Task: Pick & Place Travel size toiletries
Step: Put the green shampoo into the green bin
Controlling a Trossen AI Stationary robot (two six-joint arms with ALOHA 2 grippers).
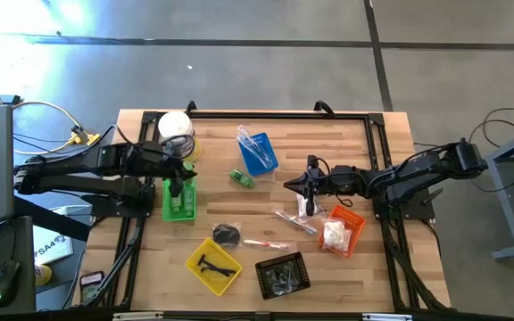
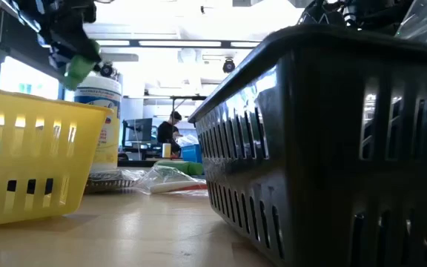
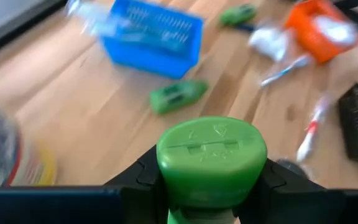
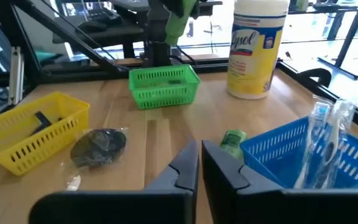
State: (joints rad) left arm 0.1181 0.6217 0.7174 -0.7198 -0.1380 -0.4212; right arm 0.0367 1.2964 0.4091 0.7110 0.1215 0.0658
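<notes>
A: Left claw (image 3: 211,186) status?
B: A green bottle (image 3: 211,163) is pinched in it, base toward the wrist camera. It is held above the green tray (image 1: 178,200), at 9 o'clock on the worktop (image 1: 364,267).
A: Right claw (image 4: 200,163)?
B: Pressed together, nothing seen between the fingers. It is parked near worktop centre, just beside the orange tray (image 1: 342,232).
A: Other toiletries?
B: A second green bottle (image 1: 243,178) is lying loose near centre, just beside the blue tray (image 1: 259,152). Wrapped toothbrushes (image 4: 328,134) are stood in the blue tray. One wrapped toothbrush (image 1: 266,243) is seen flat at 6 o'clock of centre. White sachets (image 1: 334,234) are held in the orange tray. A black T-shaped piece (image 1: 209,264) is seen in the yellow tray (image 1: 213,265). A dark wrapped item (image 1: 227,234) is lying just beside the yellow tray.
A: Black tray (image 1: 283,274)?
B: At 6 o'clock; contents cannot be told.
</notes>
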